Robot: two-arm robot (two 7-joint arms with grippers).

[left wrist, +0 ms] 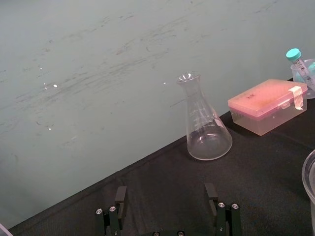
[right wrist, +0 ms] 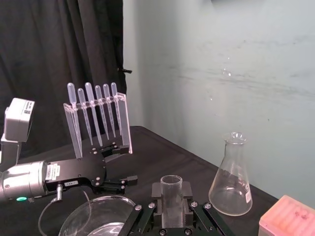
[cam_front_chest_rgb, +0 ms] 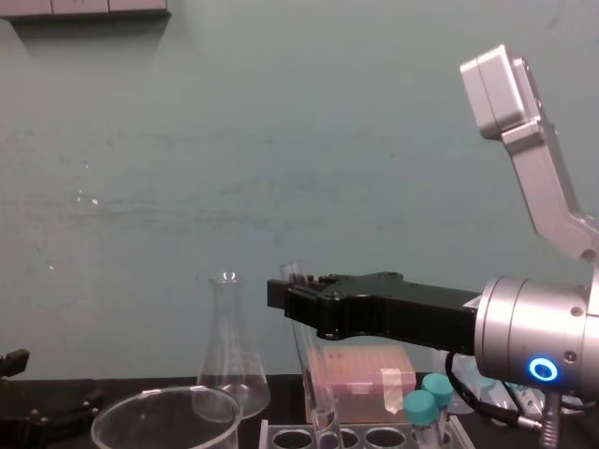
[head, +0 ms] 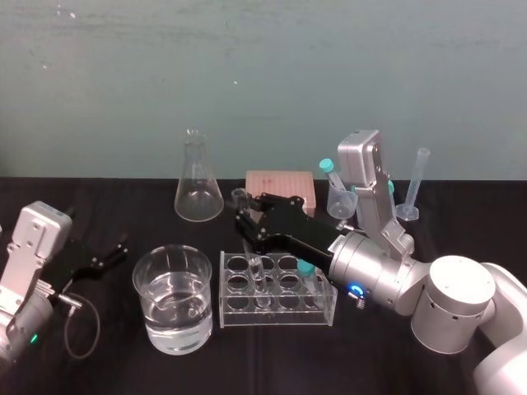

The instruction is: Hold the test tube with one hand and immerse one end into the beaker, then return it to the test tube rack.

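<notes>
Right gripper (head: 247,220) is clamped near the top of the upright test tube (head: 258,280), whose foot stands in the test tube rack (head: 280,319).
The beaker (head: 177,329) sits lower left, just beside the rack; the left gripper (head: 115,253) idles at far left, fingers spread.

In the head view the black two-fingered right gripper (head: 245,220) covers the middle of the long slim clear glass test tube (head: 258,278) and part of the pink lidded box (head: 280,183). In the chest view the bottom edge cuts off the wide clear glass beaker (cam_front_chest_rgb: 164,416) and the pale translucent test tube rack (cam_front_chest_rgb: 360,436). In the right wrist view the fingers (right wrist: 157,202) hide the tube's lower length; whether its tip touches the rack's floor cannot be told.
</notes>
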